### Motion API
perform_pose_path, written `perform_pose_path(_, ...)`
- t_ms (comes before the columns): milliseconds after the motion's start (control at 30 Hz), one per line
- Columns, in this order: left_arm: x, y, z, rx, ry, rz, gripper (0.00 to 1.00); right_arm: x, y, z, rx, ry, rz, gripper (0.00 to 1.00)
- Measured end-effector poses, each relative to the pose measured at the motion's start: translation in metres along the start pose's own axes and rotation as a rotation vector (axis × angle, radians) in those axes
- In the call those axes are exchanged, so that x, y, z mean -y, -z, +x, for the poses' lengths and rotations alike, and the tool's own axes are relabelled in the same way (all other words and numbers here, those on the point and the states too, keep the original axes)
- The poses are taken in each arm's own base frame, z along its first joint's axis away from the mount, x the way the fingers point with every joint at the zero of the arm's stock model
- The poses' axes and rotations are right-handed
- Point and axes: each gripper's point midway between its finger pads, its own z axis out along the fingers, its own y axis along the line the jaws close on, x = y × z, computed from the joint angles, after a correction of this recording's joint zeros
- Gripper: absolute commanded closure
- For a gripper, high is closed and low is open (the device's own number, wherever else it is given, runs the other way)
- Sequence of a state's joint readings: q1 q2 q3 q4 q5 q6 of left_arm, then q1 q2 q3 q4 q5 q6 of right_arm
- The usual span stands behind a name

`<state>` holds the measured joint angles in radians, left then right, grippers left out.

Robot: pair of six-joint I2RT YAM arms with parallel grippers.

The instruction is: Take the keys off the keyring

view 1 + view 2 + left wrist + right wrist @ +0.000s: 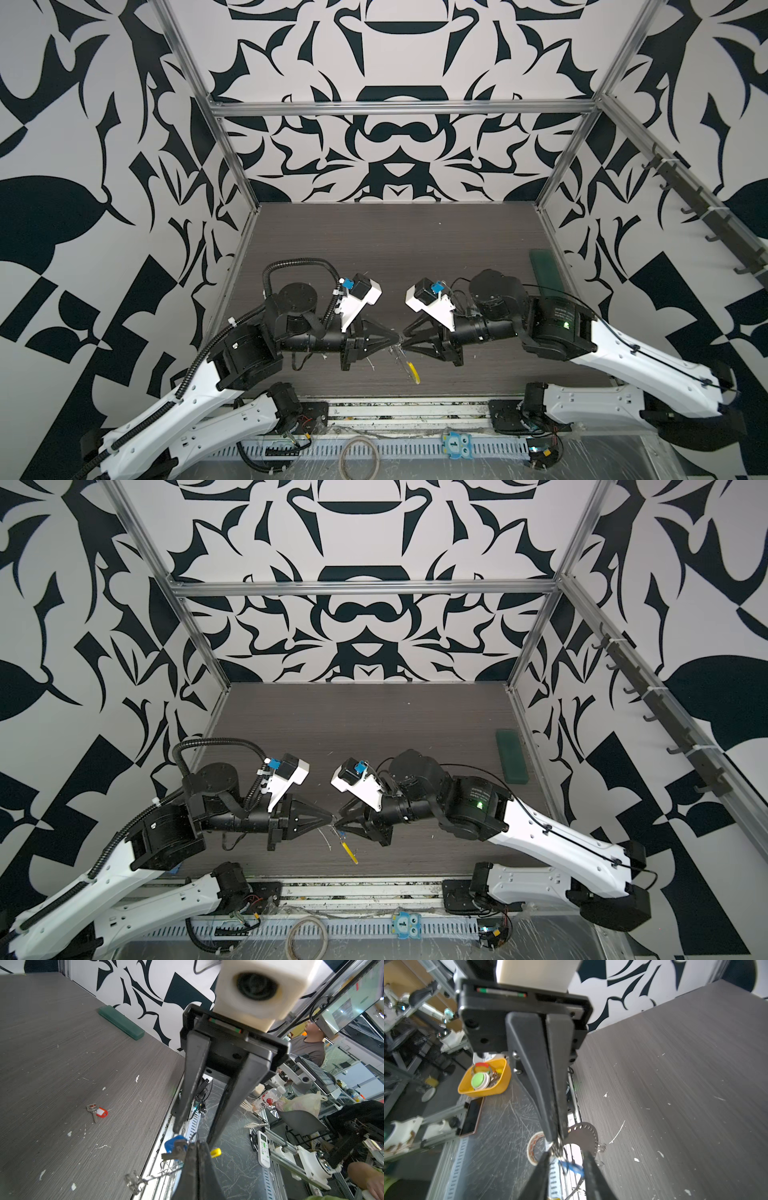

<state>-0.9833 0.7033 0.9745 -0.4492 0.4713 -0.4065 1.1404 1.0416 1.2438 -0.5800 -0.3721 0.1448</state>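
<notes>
Tip to tip: the left gripper [556,1138] clenches the keyring [584,1134] at its small metal rings. The dotted grey loop and yellow section [215,1152] dangle below its jaws. The right gripper [192,1136] stands released, jaws apart on either side of the blue key [173,1145]; whether they touch it cannot be told. The red key [101,1112] lies on the table [62,1043], well apart from both sets of jaws and already off the ring.

The step in hand appears to be freeing the blue key. Done well, the right jaws would close on the tag's flat body rather than its tiny ring, then draw it along the wire towards the opening. The left jaws would hold firm just beside that spot, since a floppy loop gripped far from the work is likely to twist and swing.

Both arms reach inward, nearly level, forearms roughly in line, fingertips meeting nose to nose in both top views.
</notes>
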Motion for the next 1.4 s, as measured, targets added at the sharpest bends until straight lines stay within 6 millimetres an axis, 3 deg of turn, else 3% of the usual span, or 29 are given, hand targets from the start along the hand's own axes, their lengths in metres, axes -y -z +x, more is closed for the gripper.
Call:
perform_pose_path(267, -0.009, 0.006, 0.001, 0.085, 0.000, -0.033, 1.00, 0.010, 0.011, 0.006, 0.110, 0.037, 0.061, 0.52)
perform_pose_path(567, -0.016, 0.011, -0.007, 0.192, -0.010, -0.061, 1.00, 0.023, -0.009, 0.033, 0.101, 0.064, 0.130, 0.51)
perform_pose_path(833, -0.019, 0.009, -0.012, 0.220, -0.006, -0.065, 1.00, 0.020, -0.021, 0.020, 0.147, 0.145, 0.175, 0.49)
perform_pose_path(1100, -0.020, 0.009, -0.013, 0.227, 0.003, -0.068, 1.00, 0.022, -0.035, 0.020, 0.132, 0.196, 0.207, 0.50)
perform_pose_path(1400, -0.020, 0.009, -0.013, 0.228, 0.005, -0.067, 1.00, 0.024, -0.029, 0.002, 0.171, 0.234, 0.250, 0.52)
